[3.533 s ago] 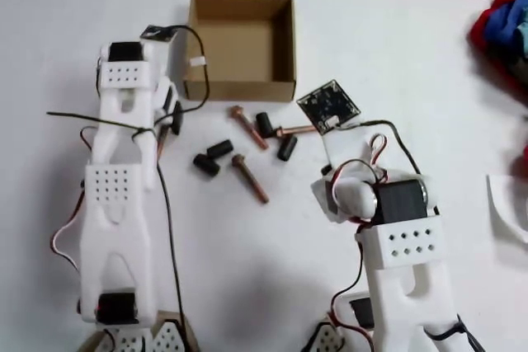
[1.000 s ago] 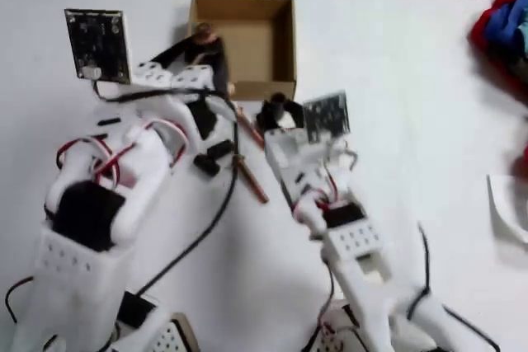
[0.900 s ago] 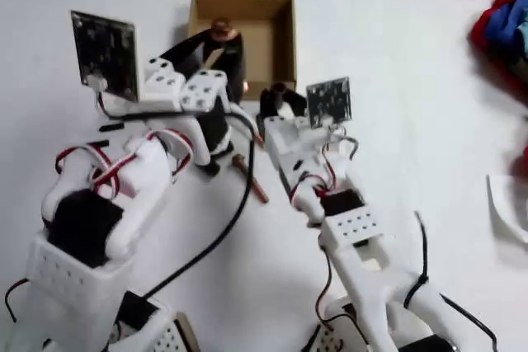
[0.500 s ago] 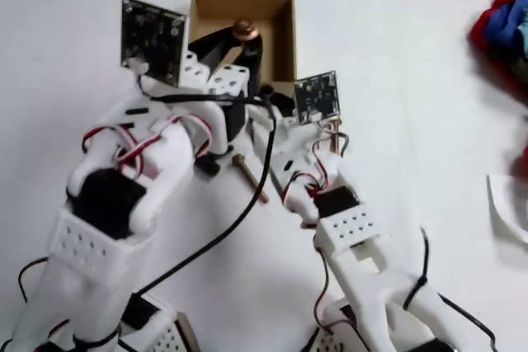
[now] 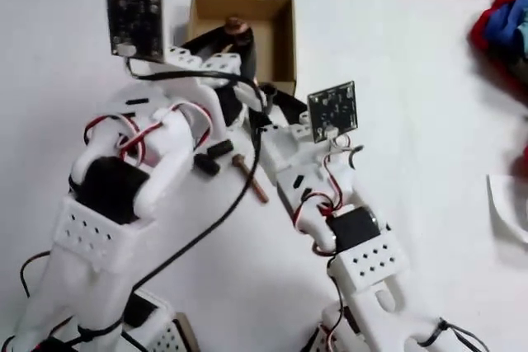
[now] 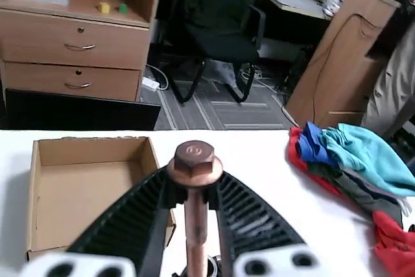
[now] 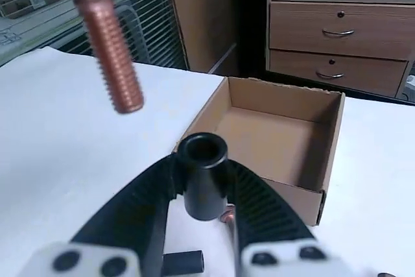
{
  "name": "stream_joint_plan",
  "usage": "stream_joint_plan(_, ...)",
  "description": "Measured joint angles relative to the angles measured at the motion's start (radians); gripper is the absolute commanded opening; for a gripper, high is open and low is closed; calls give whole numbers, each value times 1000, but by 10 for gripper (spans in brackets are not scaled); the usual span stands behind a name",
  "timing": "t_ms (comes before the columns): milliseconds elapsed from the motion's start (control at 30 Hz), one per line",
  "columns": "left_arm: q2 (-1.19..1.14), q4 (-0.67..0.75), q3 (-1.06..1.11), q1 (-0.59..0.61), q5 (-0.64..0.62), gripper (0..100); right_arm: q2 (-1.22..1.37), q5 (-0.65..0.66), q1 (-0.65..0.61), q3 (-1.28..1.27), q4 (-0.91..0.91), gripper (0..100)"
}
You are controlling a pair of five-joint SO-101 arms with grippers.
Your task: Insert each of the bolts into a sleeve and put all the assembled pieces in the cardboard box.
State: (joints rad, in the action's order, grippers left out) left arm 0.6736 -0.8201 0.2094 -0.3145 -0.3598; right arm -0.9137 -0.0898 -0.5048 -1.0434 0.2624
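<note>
My left gripper is shut on a copper bolt, held head up over the near edge of the open cardboard box. In the left wrist view the bolt stands upright between the jaws of the left gripper. My right gripper is shut on an upright black sleeve, just in front of the box. The bolt's threaded end hangs above and to one side of the sleeve's bore. A loose bolt and two loose sleeves lie on the table.
Both arms crowd the table's middle in front of the box. A pile of coloured cloth lies at the far right edge, with a white object nearer along that edge. Another sleeve lies under the right gripper.
Since the earliest frame both arms have come in from rest, one with a bolt and the other with a sleeve. In the last half second the bolt shifted slightly left.
</note>
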Motion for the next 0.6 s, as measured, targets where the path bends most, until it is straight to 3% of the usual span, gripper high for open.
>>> stream_joint_plan(600,-68,0,0,8,-8,25,-9,37,-54,0,12,20)
